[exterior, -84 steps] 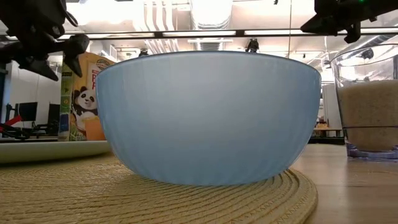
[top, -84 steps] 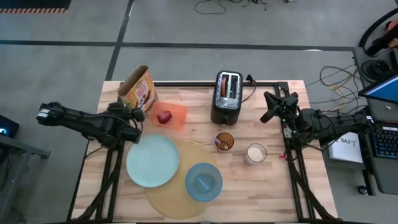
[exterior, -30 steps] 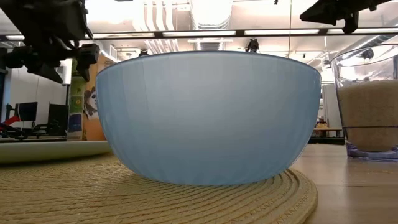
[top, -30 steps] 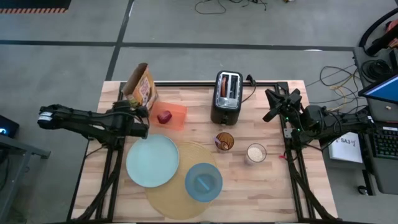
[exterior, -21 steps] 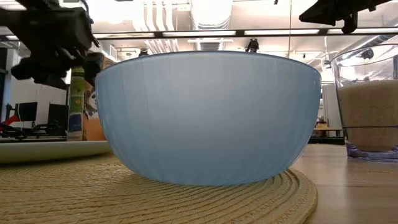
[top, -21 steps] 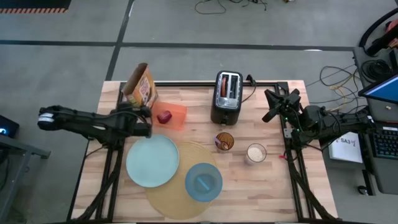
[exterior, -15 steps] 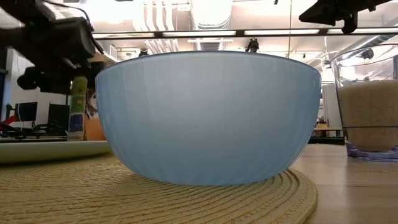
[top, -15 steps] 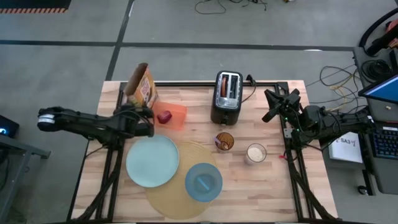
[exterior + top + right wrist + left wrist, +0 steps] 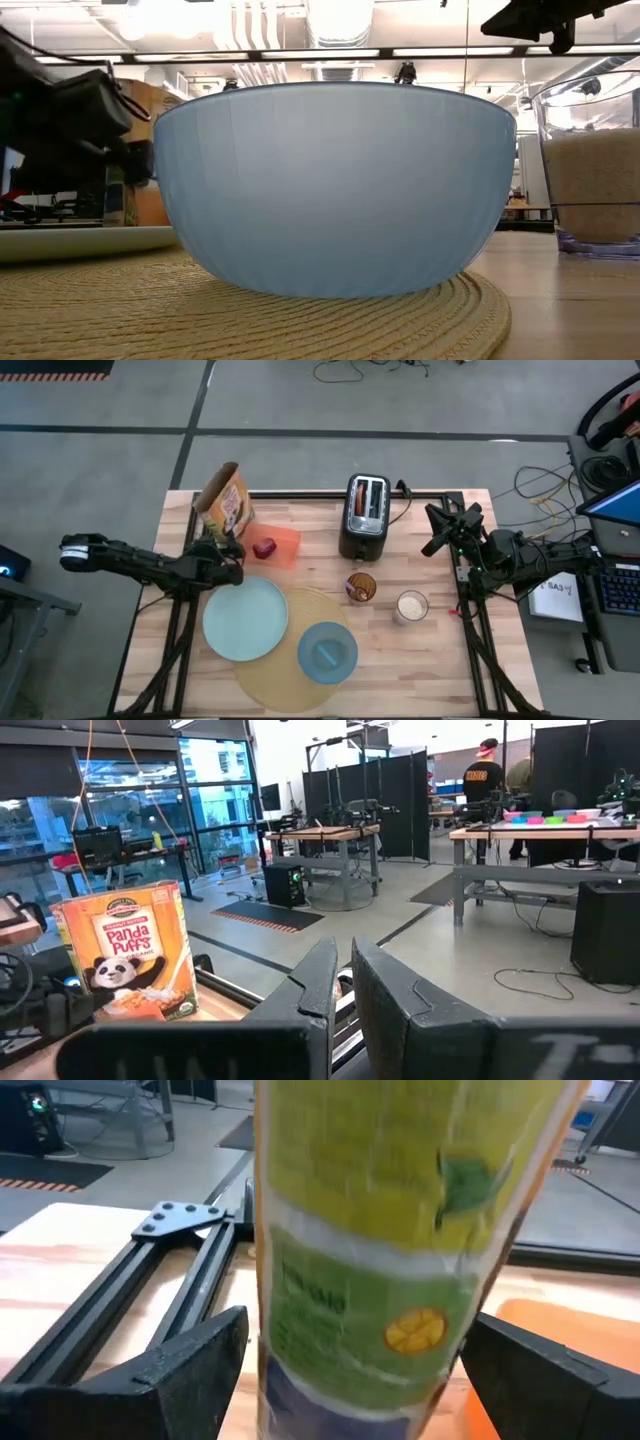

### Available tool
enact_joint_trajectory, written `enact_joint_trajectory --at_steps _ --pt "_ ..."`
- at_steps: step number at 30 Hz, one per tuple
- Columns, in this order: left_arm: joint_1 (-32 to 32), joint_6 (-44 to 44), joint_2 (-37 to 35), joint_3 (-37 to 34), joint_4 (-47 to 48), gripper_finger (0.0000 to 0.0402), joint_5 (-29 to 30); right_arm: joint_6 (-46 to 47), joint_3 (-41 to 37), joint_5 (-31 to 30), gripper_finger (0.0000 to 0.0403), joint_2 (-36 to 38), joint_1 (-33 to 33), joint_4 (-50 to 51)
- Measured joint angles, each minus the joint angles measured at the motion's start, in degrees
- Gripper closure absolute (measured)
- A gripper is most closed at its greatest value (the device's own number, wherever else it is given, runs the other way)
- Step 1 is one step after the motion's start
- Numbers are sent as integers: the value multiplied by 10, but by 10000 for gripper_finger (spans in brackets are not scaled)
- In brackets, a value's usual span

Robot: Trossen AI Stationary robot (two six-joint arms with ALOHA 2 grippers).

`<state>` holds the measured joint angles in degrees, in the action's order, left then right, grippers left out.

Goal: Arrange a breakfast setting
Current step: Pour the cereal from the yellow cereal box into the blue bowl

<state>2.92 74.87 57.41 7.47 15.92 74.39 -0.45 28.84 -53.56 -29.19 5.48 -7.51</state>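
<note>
left gripper (image 9: pixel 232 549) is spread wide around the narrow side of the orange box (image 9: pixel 224 503), one finger (image 9: pixel 170 1370) on either side of it with a gap showing at each, so i am not squeezing it. up close the box (image 9: pixel 390 1250) fills my wrist view, green and yellow print, standing upright. just past my fingertips, on the side away from the box, sits the apple (image 9: pixel 264 547) on an orange mat (image 9: pixel 279 545). right beside my wrist, toward the near edge of the table (image 9: pixel 440 660), lies the plate (image 9: pixel 245 618), bare, overlapping the rim of the placemat (image 9: pixel 290 685). the bowl (image 9: pixel 327 652) stands on that placemat, farther from me than the plate; in the low view the bowl (image 9: pixel 335 190) blocks most of the scene, with my dark gripper (image 9: pixel 70 130) low behind the plate's edge.

beyond the apple stands the toaster (image 9: pixel 365 515), something brown in its slot. near it are a cup (image 9: pixel 361 587) of dark bits and a glass (image 9: pixel 411 606) of pale grain.

my right gripper (image 9: pixel 445 525) waits raised at the far right corner of the table, well apart from everything, fingers (image 9: pixel 315 980) nearly together and holding nothing.
</note>
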Motion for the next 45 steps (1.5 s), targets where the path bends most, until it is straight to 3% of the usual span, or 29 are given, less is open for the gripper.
enact_joint_trajectory --at_steps 8,23,29,39,45 --pt "11 -120 6 -35 -158 83 2 -1 0 0 376 0 0 0" --pt "48 -129 60 -35 -210 132 7 -1 0 0 376 -2 0 0" --pt "49 -129 88 -35 -242 184 8 0 0 0 376 -12 0 1" --pt "55 -80 134 -34 -265 310 17 6 0 0 376 -24 0 1" --pt "55 -58 144 -34 -265 319 21 5 0 0 376 -24 0 0"
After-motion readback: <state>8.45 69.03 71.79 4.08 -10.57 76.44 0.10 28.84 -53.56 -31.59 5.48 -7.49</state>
